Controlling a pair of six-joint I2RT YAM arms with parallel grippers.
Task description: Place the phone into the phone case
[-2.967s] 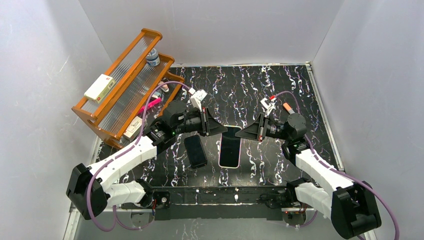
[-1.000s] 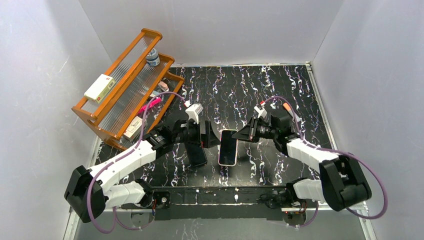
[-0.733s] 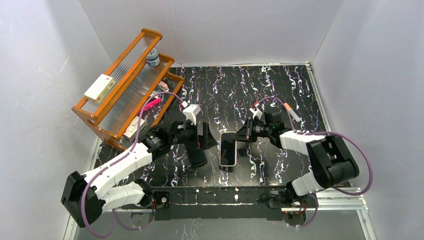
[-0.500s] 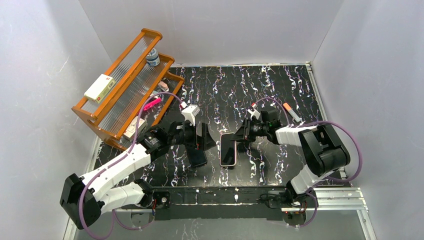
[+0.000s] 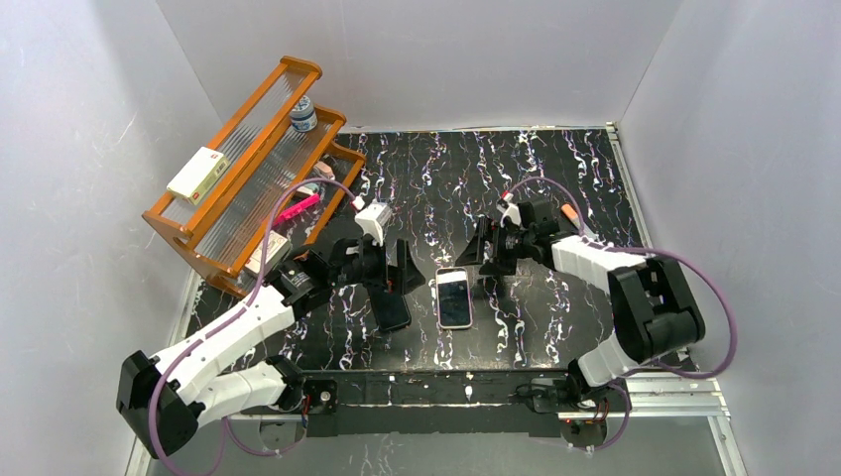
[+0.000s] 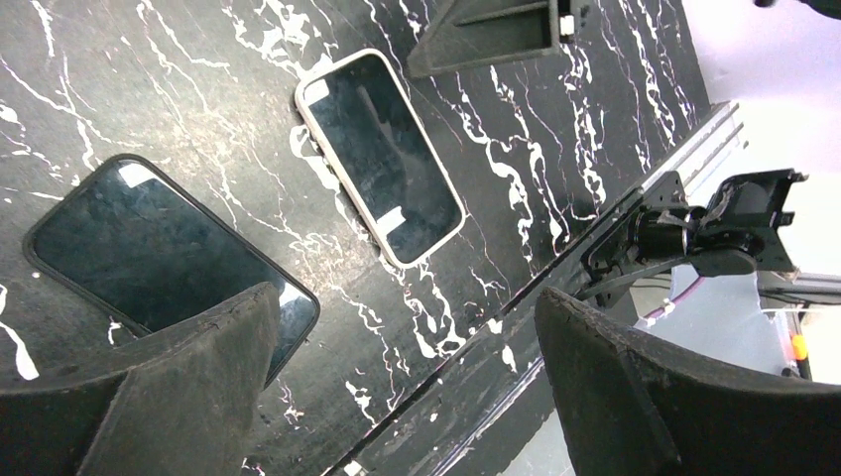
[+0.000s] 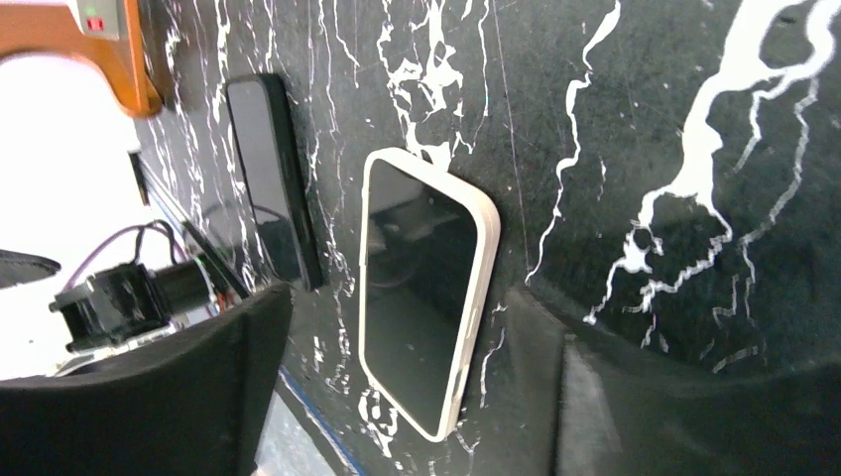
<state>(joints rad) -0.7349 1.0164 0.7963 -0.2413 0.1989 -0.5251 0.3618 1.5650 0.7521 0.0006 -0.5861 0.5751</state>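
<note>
Overhead view of a black, white-veined table [image 5: 555, 178] with two robot arms reaching in from the near edge. The phone [image 5: 455, 299] lay flat, screen up, in the middle of the table between the two arms. A pale cream rim, the phone case [image 7: 483, 283], ran unbroken around all four sides of the dark glass, so the phone sat inside it.

The left pincer [image 5: 400, 268] hovered just to the left of the cased phone with its fingers spread wide and nothing between them. The right pincer [image 5: 483, 250] hovered just beyond the phone's far right corner, likewise spread and empty. Neither touched the phone.

A second black slab [image 5: 390, 303] lay bare on the table just left of the cased phone, slightly angled. A wooden rack [image 5: 248, 169] stood at the far left.

Judged from this, the task looked essentially finished: phone in case, both pincers let go. Whether every corner was fully snapped home could not be told from these angles; a final press might remain.
</note>
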